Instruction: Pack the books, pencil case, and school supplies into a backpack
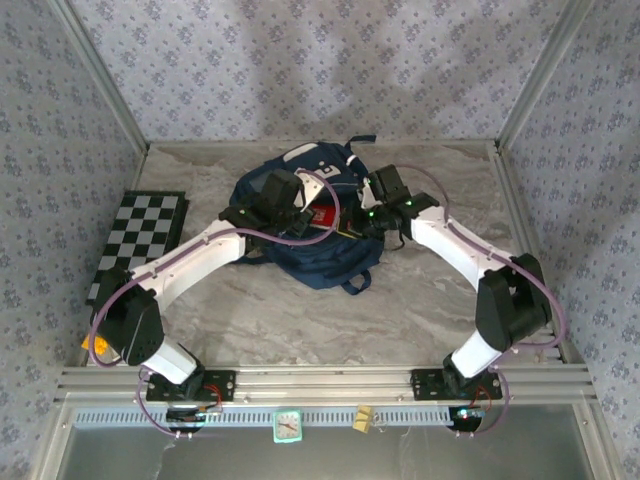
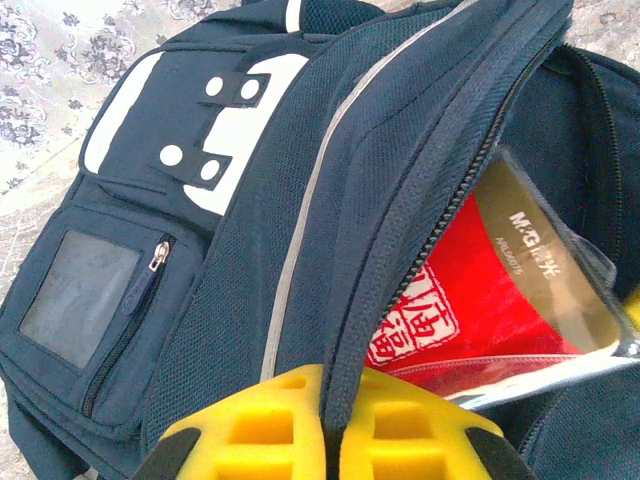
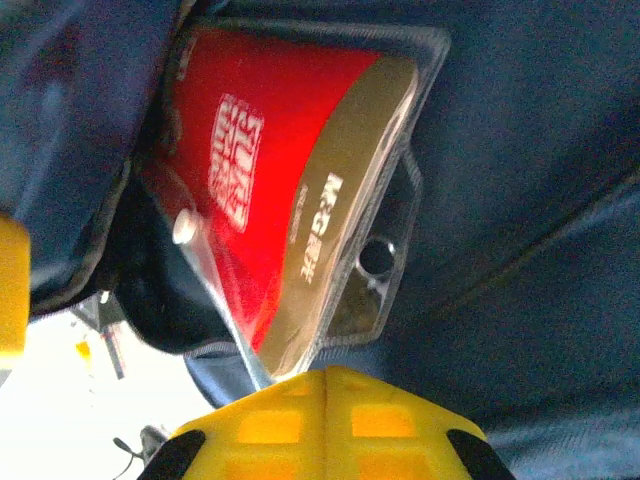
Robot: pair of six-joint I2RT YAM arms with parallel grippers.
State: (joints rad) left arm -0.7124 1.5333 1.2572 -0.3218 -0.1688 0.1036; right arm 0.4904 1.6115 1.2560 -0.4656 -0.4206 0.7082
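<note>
marble tabletop (image 1: 300,320) holds backpack (image 1: 325,262), red box (image 2: 470,290) aslant in its mouth.

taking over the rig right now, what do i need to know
Left gripper: shut on the backpack at its zip edge, holding the mouth open.
Right gripper: shut, at the lower corner of the red supplies box; grip on it unclear.
Done: box sits in the backpack's mouth.
Left: seat the box fully, confirm books and pencil case are inside (cannot tell), zip up.
</note>
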